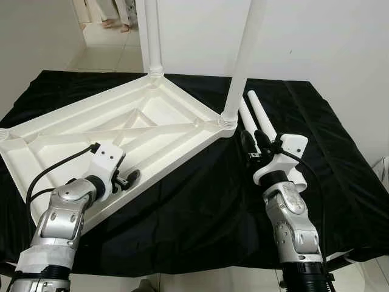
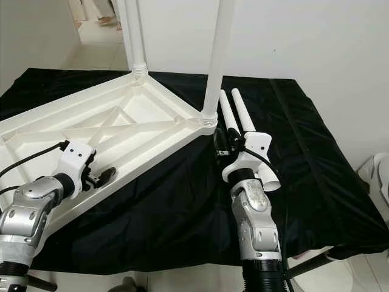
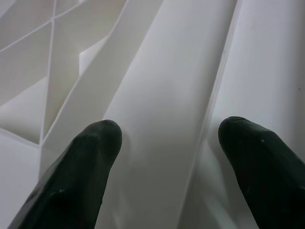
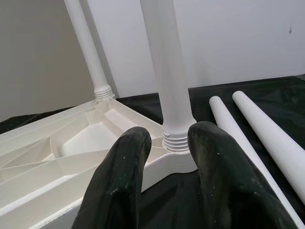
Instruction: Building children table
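Upturned tabletop – two legs upright; left fingers wide, right fingers narrow.

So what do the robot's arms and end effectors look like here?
Both arms are jointed silver metal with white wrist housings and a black cable looping to each wrist. The left end effector and right end effector each have two long, rounded black fingers. White wrap covers the left arm's lower segment.

Silver jointed arms, white wrist housings (black cable looped along each), long black fingers.
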You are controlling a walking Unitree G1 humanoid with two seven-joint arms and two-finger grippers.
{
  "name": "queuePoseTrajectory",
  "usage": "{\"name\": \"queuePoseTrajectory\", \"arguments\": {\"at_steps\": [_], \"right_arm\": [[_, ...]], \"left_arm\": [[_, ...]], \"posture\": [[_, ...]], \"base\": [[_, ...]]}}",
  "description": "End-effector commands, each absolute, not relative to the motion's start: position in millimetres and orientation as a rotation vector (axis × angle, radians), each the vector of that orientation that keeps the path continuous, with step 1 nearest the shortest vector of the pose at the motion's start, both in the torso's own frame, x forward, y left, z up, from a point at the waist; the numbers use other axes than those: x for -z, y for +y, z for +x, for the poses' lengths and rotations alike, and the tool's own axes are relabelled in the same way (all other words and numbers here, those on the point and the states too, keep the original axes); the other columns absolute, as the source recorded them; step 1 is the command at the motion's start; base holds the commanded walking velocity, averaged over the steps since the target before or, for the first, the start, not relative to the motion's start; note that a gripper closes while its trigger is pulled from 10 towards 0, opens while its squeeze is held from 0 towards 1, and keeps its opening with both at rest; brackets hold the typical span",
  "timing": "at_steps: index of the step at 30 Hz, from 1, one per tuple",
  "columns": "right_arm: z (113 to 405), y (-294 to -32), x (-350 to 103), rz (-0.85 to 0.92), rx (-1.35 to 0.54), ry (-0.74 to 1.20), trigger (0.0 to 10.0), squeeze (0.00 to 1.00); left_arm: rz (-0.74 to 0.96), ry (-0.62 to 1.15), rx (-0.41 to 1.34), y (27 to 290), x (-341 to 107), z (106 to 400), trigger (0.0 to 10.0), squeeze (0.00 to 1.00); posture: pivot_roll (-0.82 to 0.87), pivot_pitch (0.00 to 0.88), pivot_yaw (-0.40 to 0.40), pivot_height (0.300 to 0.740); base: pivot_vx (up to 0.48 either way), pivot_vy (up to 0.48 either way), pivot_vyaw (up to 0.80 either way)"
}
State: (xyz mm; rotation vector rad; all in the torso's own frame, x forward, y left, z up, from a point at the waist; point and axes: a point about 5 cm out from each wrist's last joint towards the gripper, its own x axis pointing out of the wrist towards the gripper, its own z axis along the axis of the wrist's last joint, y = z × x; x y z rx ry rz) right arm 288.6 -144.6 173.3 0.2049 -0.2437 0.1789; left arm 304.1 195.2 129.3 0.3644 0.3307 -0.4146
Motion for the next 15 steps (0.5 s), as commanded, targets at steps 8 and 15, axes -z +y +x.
{"name": "queuePoseTrajectory", "arguments": {"at_steps": [8,15], "right_arm": [[289.9,-145.6,-173.8,0.199,-0.177,-0.250,10.0,0.00],[290.3,-147.2,-175.0,0.196,-0.170,-0.254,10.0,0.00]], "left_arm": [[0.384,0.415,0.514,184.0,-117.9,304.4,1.2,0.00],[0.419,0.421,0.577,172.0,-119.1,310.4,0.0,0.00]], "posture": [[0.07,0.020,-0.007,0.740],[0.06,0.023,0.003,0.740]], "base": [[0.000,0.000,0.00],[0.000,0.000,0.00]]}}
